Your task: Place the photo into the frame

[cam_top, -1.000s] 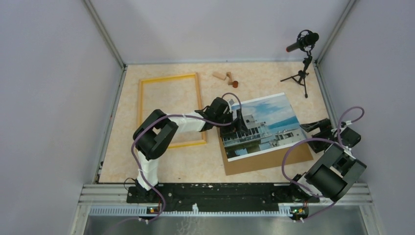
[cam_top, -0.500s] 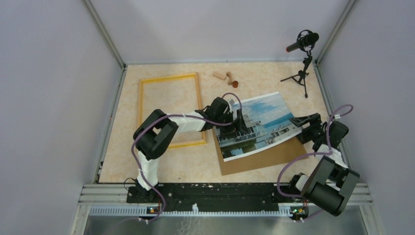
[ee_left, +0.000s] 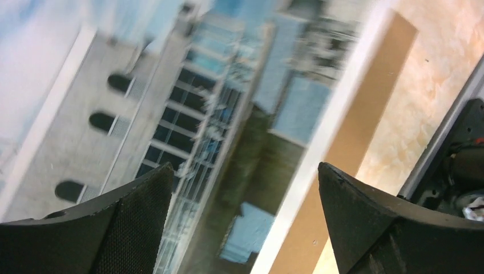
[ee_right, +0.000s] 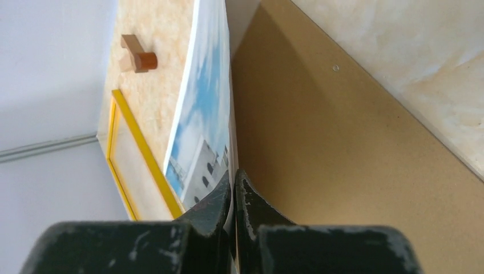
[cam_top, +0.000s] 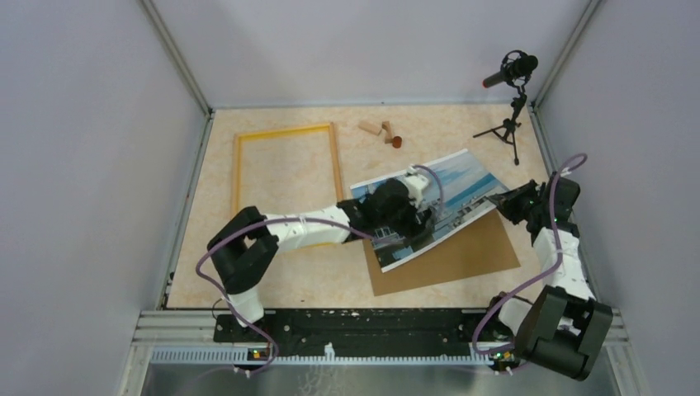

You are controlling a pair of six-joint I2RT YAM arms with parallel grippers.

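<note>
Overhead, the photo [cam_top: 462,181] lies tilted across the brown board [cam_top: 470,256]. It is close beside the frame [cam_top: 286,130], which rests flat on the table [cam_top: 314,276] to the left. The right gripper [cam_top: 505,204] is closed on the photo's right edge, which is raised off the board. The left gripper [cam_top: 423,221] hangs over the middle of the print.

From the left wrist, the jaws stand fully spread with nothing between them, and the printed building fills the gap below. Whether the fingers [ee_left: 137,222] touch the paper cannot be told.

From the right wrist, both jaws pinch the thin white-bordered edge, and the print stands up off the board.

The step in hand appears to be carrying the photo to the frame.
- The lift should be low and the pull even, so that the sheet does not buckle.
- The left gripper should either support the print or clear it before travel.
- The corners should line up with the frame's opening before release.

No brand, label or legible writing appears in any view.
</note>
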